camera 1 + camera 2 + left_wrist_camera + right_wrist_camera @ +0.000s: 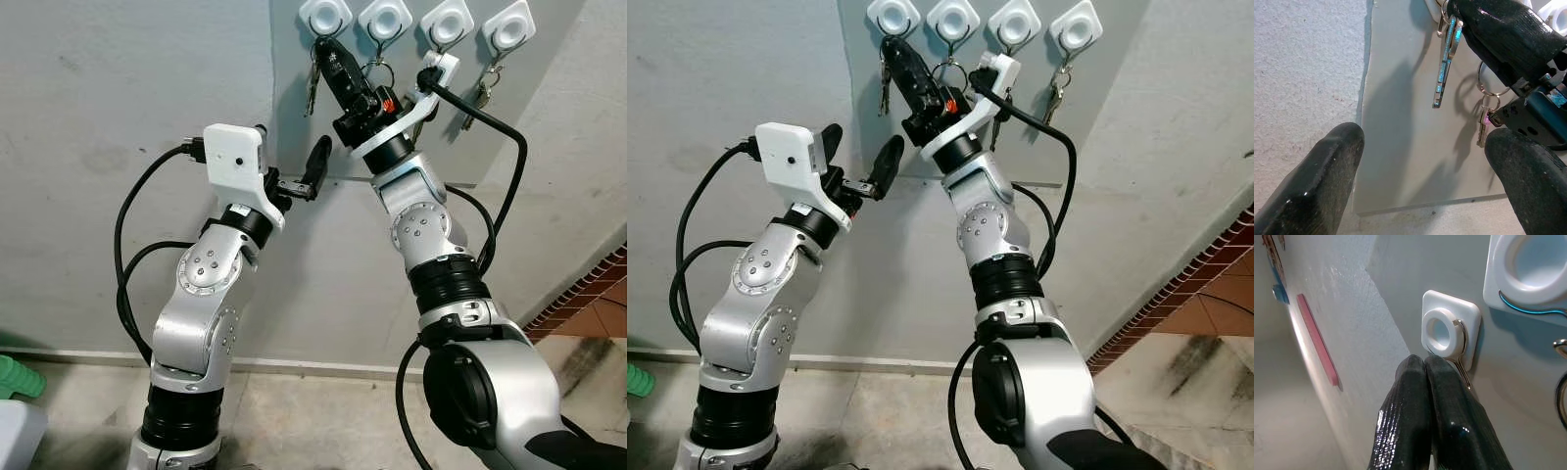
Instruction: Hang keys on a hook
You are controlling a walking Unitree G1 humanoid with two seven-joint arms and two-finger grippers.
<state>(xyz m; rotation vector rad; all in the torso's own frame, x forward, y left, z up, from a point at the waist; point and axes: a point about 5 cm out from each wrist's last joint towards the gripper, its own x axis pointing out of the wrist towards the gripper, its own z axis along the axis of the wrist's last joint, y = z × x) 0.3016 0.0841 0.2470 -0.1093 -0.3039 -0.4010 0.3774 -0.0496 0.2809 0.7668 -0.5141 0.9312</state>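
Right gripper [1422, 363] jaws pressed together at hook [1449, 330]; left gripper [1425, 161] jaws spread.

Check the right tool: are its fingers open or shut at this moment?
Shut. In the right wrist view the right tool has its two black fingers pressed together just below the leftmost hook; whether anything is pinched between them cannot be told.

We see a rough grey wall [108, 117] with a smoother grey panel [1400, 147] fixed flat against it, and below them a pale concrete floor [313, 411] meets the wall at a light skirting strip. At the far left edge a green object [18, 377] sits low by the floor, and at the lower right we see red brick-patterned tiling [588, 294].
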